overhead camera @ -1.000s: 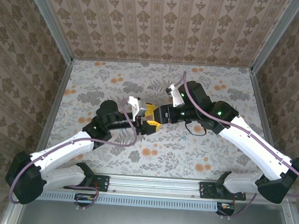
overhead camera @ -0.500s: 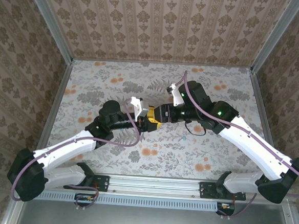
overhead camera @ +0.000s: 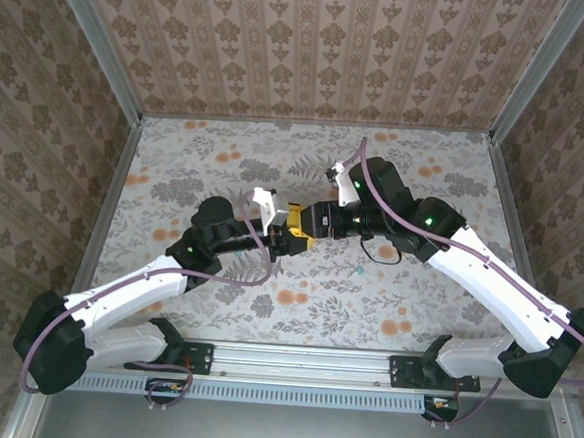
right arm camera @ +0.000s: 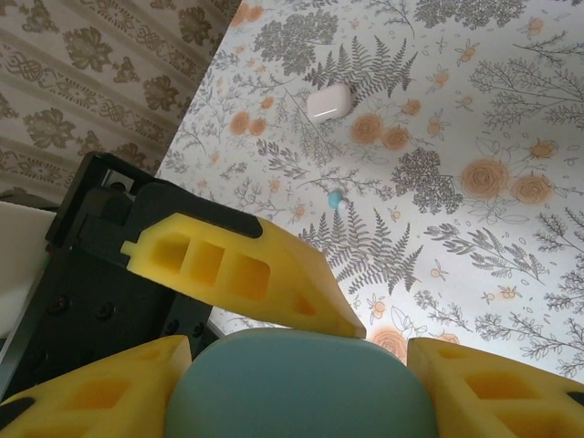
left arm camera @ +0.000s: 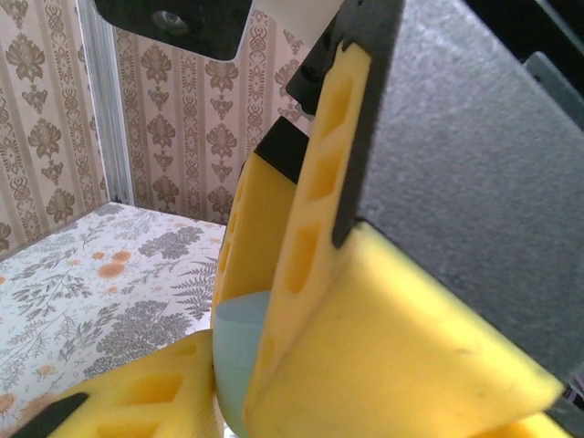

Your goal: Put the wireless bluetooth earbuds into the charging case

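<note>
— What was the biggest thing there?
— The flower-printed surface (overhead camera: 206, 163), closed in by papered walls (overhead camera: 314, 50). Over its middle the left arm (overhead camera: 136, 293) and the right arm (overhead camera: 489, 268) met tip to tip.

— And the jaws?
— The right jaws were closed across the wide sides of the charging case (right arm camera: 297, 388), a pale teal rounded shell. A yellow pad (right arm camera: 91, 397) touched it on either side, and it was held up off the surface. The left jaws stood part open about the same case the other way. One of their yellow fingers (right arm camera: 246, 274) lay along its top. In the left wrist view the teal shell (left arm camera: 235, 356) sat between yellow pads.

— Was the case open? Anything in it?
— I could not tell. Its smooth outside showed, and the fingers hid the rest, so I could not say whether it held anything.

— Where were the earbuds, then?
— Down on the surface, well apart from the case. A pale white pebble-like piece (right arm camera: 328, 102) lay flat on the print, farther from the jaws. I could not tell whether it was a bud or something else. Between it and the jaws lay one tiny teal earbud (right arm camera: 337, 198), on its own and touching nothing.
</note>
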